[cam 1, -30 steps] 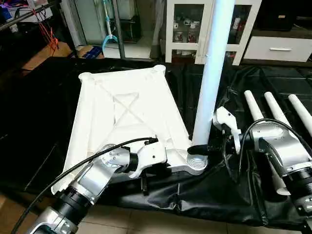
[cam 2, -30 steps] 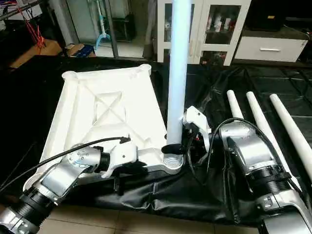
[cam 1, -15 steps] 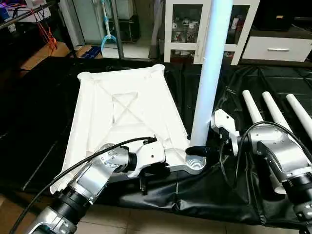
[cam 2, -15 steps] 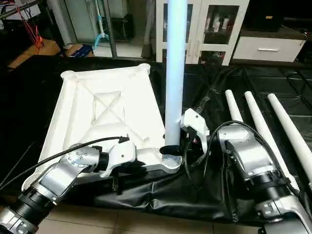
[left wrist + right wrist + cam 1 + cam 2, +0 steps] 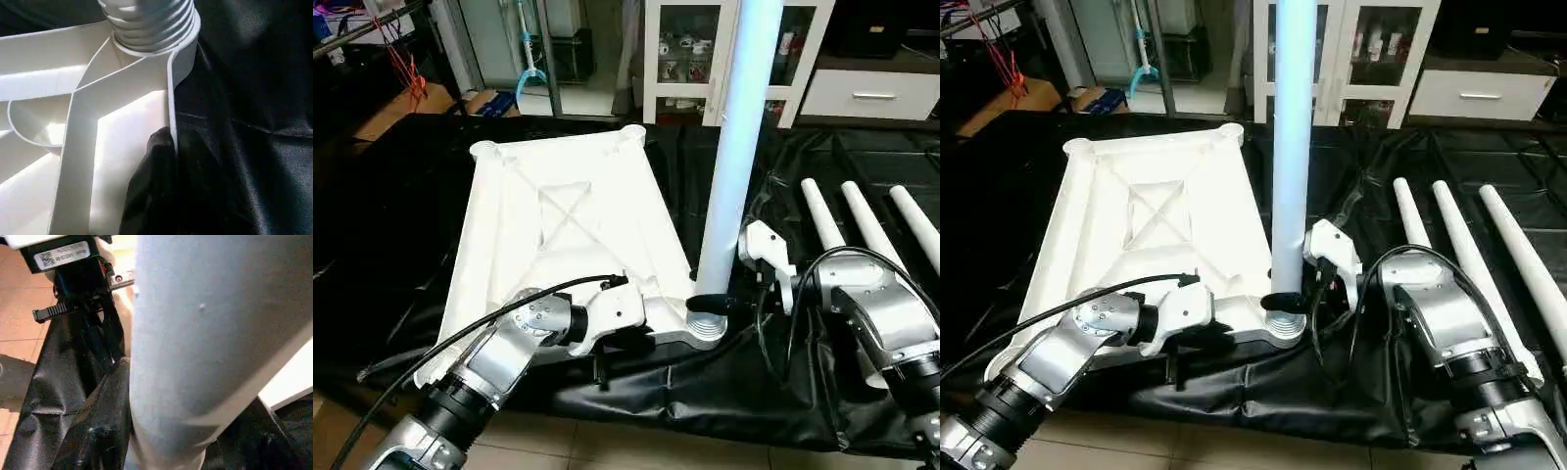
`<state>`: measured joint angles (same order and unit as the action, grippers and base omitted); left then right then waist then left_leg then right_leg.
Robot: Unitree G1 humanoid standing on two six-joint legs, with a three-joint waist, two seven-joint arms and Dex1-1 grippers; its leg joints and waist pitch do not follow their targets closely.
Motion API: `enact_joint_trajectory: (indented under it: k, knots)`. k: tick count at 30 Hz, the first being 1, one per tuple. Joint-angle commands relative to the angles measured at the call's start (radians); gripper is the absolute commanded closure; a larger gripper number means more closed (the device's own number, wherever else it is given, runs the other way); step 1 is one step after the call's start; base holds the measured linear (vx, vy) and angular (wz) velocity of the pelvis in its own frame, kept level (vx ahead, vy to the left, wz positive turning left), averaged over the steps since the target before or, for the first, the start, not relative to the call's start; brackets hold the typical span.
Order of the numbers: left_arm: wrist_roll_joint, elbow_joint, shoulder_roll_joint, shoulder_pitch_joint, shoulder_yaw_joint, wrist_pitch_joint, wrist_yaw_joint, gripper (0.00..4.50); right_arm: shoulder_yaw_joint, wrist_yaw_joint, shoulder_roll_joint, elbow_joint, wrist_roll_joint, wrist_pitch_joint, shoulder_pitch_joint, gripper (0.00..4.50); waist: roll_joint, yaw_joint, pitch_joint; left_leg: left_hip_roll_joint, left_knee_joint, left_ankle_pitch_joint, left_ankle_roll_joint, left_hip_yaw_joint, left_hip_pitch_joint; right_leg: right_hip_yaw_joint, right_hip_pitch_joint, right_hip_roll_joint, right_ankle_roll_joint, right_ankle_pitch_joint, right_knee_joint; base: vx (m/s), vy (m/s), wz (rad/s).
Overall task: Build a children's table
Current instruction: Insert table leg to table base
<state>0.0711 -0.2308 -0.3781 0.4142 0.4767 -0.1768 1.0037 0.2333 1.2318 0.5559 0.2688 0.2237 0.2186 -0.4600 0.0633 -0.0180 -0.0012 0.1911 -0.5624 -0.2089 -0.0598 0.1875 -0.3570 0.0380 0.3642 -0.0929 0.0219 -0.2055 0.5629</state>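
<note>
White leg stands upright, gripped low by the right hand; left hand pinches the tabletop rim.

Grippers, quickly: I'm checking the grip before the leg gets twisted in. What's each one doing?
Left gripper: shut on the near edge of the tabletop.
Right gripper: shut on the upright leg, low down just above the corner socket.
</note>
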Motion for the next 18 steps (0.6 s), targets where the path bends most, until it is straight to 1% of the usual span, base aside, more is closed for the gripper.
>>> enact_joint_trajectory:
  k: [1,2,3,4,5,6,7,8,10,12,14,15,16,18]
  knots:
    - [0.039,-0.034,-0.003,0.001,0.011,-0.014,-0.029,4.50,0.093,-0.006,-0.024,-0.024,-0.093,-0.093,0.035,2.64,-0.011,0.002,-0.022,0.041,0.065,-0.199,0.063,-0.010,0.004,-0.021,-0.022,-0.039,-0.265,-0.098,-0.051,0.000,0.000,0.00]
    - [0.039,-0.034,-0.003,0.001,0.010,-0.014,-0.030,4.50,0.087,-0.014,-0.029,-0.018,-0.090,-0.095,0.036,2.64,-0.011,0.001,-0.021,0.040,0.065,-0.206,0.063,-0.009,0.005,-0.022,-0.021,-0.039,-0.264,-0.106,-0.052,0.000,0.000,0.00]
    - [0.038,-0.034,-0.002,0.000,0.010,-0.013,-0.030,4.50,0.050,-0.064,-0.062,0.014,-0.074,-0.094,0.028,2.64,-0.012,-0.001,-0.020,0.040,0.066,-0.217,0.061,-0.009,0.004,-0.022,-0.020,-0.039,-0.262,-0.123,-0.053,0.000,0.000,0.00]
    - [0.038,-0.034,-0.002,0.000,0.010,-0.013,-0.031,4.50,0.030,-0.095,-0.081,0.032,-0.067,-0.092,0.021,2.64,-0.011,-0.004,-0.019,0.038,0.067,-0.235,0.054,-0.009,0.002,-0.022,-0.019,-0.040,-0.259,-0.153,-0.055,0.000,0.000,0.00]
    - [0.038,-0.033,-0.002,0.000,0.009,-0.013,-0.031,4.50,0.002,-0.113,-0.100,0.046,-0.040,-0.070,0.014,2.64,-0.012,-0.005,-0.019,0.038,0.068,-0.241,0.049,-0.010,0.001,-0.022,-0.019,-0.040,-0.255,-0.167,-0.055,0.000,0.000,0.00]
    - [0.038,-0.033,-0.002,0.000,0.009,-0.013,-0.031,4.50,0.002,-0.113,-0.100,0.046,-0.040,-0.070,0.014,2.64,-0.012,-0.008,-0.018,0.038,0.070,-0.258,0.042,-0.012,-0.001,-0.022,-0.019,-0.039,-0.247,-0.195,-0.056,0.000,0.000,0.00]
    - [0.038,-0.033,-0.002,0.000,0.009,-0.013,-0.031,4.50,-0.008,-0.117,-0.107,0.048,-0.029,-0.059,0.011,2.64,-0.012,-0.007,-0.017,0.039,0.070,-0.267,0.037,-0.012,0.001,-0.022,-0.018,-0.039,-0.243,-0.209,-0.057,0.000,0.000,0.00]
    - [0.038,-0.033,-0.002,0.000,0.009,-0.011,-0.031,4.50,-0.050,-0.124,-0.130,0.051,0.029,0.001,0.006,2.64,-0.012,-0.009,-0.018,0.038,0.068,-0.272,0.034,-0.011,0.004,-0.024,-0.015,-0.039,-0.243,-0.215,-0.058,0.000,0.000,0.00]
    - [0.038,-0.032,-0.002,-0.001,0.009,-0.011,-0.031,4.50,-0.073,-0.119,-0.138,0.052,0.070,0.044,0.007,2.64,-0.012,-0.007,-0.021,0.037,0.064,-0.234,0.043,-0.012,0.002,-0.025,-0.020,-0.038,-0.255,-0.155,-0.050,0.000,0.000,0.00]
    - [0.037,-0.032,-0.003,0.000,0.009,-0.011,-0.030,4.50,-0.079,-0.109,-0.136,0.052,0.090,0.064,0.010,2.64,-0.011,-0.003,-0.025,0.036,0.056,-0.159,0.068,-0.009,0.001,-0.023,-0.022,-0.036,-0.276,-0.053,-0.040,0.000,0.000,0.00]
    - [0.039,-0.031,-0.003,0.000,0.006,-0.012,-0.027,4.50,-0.103,-0.098,-0.143,0.049,0.119,0.099,0.009,2.64,-0.008,0.000,-0.024,0.036,0.053,-0.138,0.083,-0.007,0.001,-0.022,-0.021,-0.036,-0.287,-0.028,-0.038,0.000,0.000,0.00]
    - [0.039,-0.031,-0.003,0.000,0.006,-0.012,-0.027,4.50,-0.103,-0.098,-0.143,0.049,0.119,0.099,0.009,2.64,-0.009,0.001,-0.023,0.036,0.053,-0.137,0.085,-0.006,0.001,-0.022,-0.021,-0.036,-0.289,-0.029,-0.038,0.000,0.000,0.00]
    - [0.041,-0.032,-0.002,0.000,0.005,-0.012,-0.026,4.50,-0.116,-0.098,-0.148,0.049,0.127,0.108,0.006,2.64,-0.007,0.002,-0.024,0.037,0.052,-0.138,0.085,-0.006,0.001,-0.022,-0.022,-0.037,-0.291,-0.033,-0.036,0.000,0.000,0.00]
    - [0.044,-0.032,-0.001,0.000,0.003,-0.012,-0.023,4.50,-0.148,-0.108,-0.159,0.052,0.152,0.129,-0.008,2.64,-0.008,0.002,-0.024,0.037,0.052,-0.137,0.085,-0.006,0.001,-0.022,-0.022,-0.036,-0.292,-0.034,-0.035,0.000,0.000,0.00]
